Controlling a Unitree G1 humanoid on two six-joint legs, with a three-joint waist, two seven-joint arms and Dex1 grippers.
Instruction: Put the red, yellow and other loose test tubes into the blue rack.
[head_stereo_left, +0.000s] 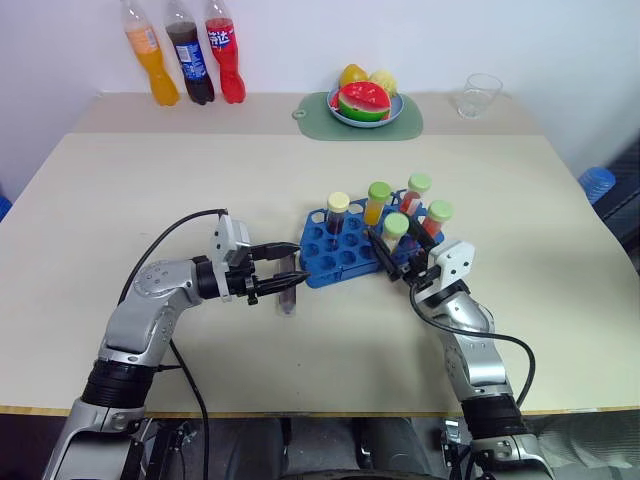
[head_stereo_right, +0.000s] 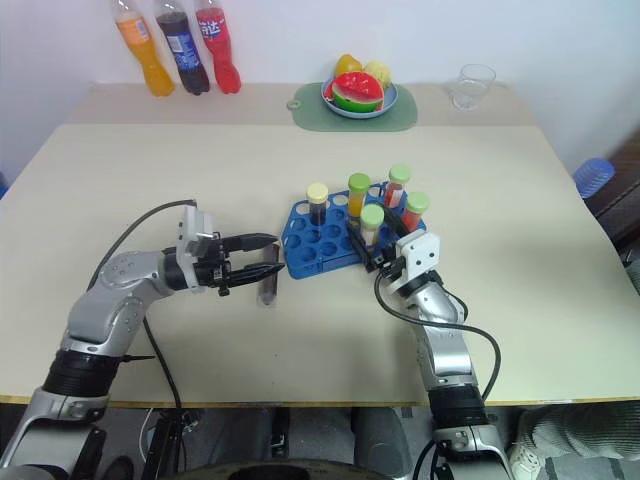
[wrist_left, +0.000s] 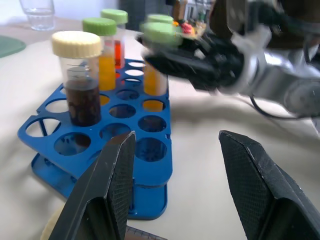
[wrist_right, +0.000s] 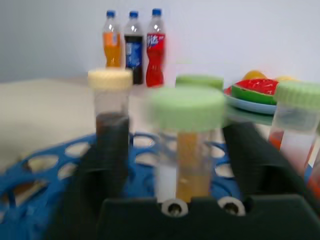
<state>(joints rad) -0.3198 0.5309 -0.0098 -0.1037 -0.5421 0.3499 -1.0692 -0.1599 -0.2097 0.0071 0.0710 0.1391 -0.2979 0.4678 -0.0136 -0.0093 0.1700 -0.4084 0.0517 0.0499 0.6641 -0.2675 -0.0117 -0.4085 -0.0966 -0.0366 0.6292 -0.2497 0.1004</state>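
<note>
**Blue rack holds five tubes; one more rests beneath your left claw**

Blue plastic marks your target: the rack (head_stereo_left: 345, 243) sits on the beige table (head_stereo_left: 120, 190) between your two arms, slightly right of centre. Five capped tubes stand upright in it. The cream-capped tube (head_stereo_left: 338, 213) with dark liquid is at the left of the group, the orange-filled tube (head_stereo_left: 377, 202) just right of it, and two red-filled tubes (head_stereo_left: 416, 194) further right, towards the far right corner. The yellowish tube (head_stereo_left: 396, 235) with a green cap stands nearest your right arm.

Your left gripper (head_stereo_left: 286, 268) points right, just off the rack's near left corner. A loose tube (head_stereo_left: 288, 296) rests on the table beneath its tips, not yet gripped. In the left wrist view the two fingers (wrist_left: 107, 190) stand apart, with a cream cap showing at the frame's edge below them.

Your right gripper (head_stereo_left: 388, 258) reaches in from the near right, with its fingers spread on either side of the yellowish tube. The right wrist view shows clear gaps between that tube and each finger (wrist_right: 260, 160), so the claw is released and not pressing on it.

At the far edge of the table you have three soda bottles (head_stereo_left: 187, 52) on the left, a plate of fruit (head_stereo_left: 365, 103) on a green mat in the middle, and a clear glass (head_stereo_left: 479, 95) to the right.
</note>
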